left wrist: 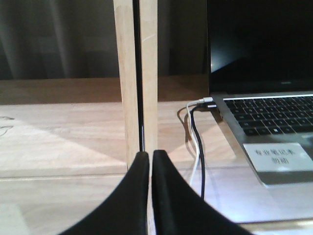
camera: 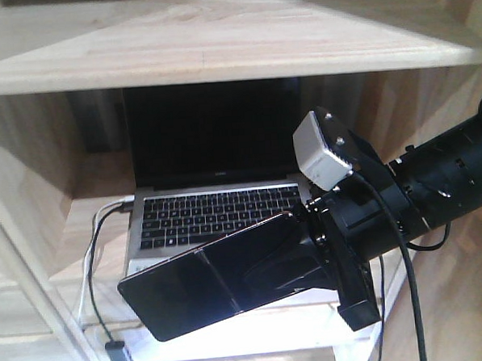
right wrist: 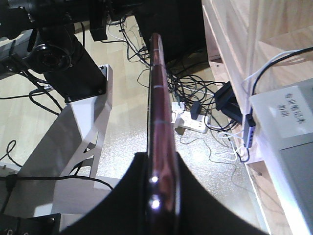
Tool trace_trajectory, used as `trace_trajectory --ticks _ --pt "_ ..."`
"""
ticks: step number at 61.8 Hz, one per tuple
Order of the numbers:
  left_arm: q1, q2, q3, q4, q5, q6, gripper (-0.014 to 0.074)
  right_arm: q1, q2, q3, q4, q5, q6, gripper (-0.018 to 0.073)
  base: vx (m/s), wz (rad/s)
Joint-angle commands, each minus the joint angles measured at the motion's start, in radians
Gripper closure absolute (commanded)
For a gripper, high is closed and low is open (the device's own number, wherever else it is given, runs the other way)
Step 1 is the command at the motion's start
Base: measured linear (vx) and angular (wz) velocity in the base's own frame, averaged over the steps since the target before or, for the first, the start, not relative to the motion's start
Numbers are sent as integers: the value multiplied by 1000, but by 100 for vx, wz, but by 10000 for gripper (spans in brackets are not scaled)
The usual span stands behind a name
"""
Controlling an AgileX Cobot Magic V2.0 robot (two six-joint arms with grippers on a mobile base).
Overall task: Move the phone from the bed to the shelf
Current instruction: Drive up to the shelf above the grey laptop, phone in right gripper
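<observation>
My right gripper (camera: 308, 254) is shut on one end of the phone (camera: 206, 283), a glossy black slab with a centre crease. It hangs tilted in the air just in front of the lower compartment of the pale wood shelf (camera: 218, 44). In the right wrist view the phone (right wrist: 157, 88) shows edge-on, pinkish metal, clamped between the black fingers of the right gripper (right wrist: 160, 164) above the floor. My left gripper (left wrist: 147, 155) is shut with nothing in it, facing an upright post of the shelf (left wrist: 146, 73). The bed is out of view.
An open grey laptop (camera: 214, 210) with a dark screen fills the lower compartment, with white and black cables (left wrist: 196, 147) plugged into its left side. Below lie a floor tangle of cables and a white power strip (right wrist: 190, 122). A grey robot base (right wrist: 73, 127) stands left.
</observation>
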Motion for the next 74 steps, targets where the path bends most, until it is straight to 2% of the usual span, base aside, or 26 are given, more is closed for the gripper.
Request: trace_trajectory --ticks 1,74 --pt "-1 -5 2 -10 -73 -4 596 -2 -33 -26 87 82 -13 561 12 -1" --pt "-1 -5 2 -10 -73 -4 596 -2 -33 -26 87 82 -11 561 4 1"
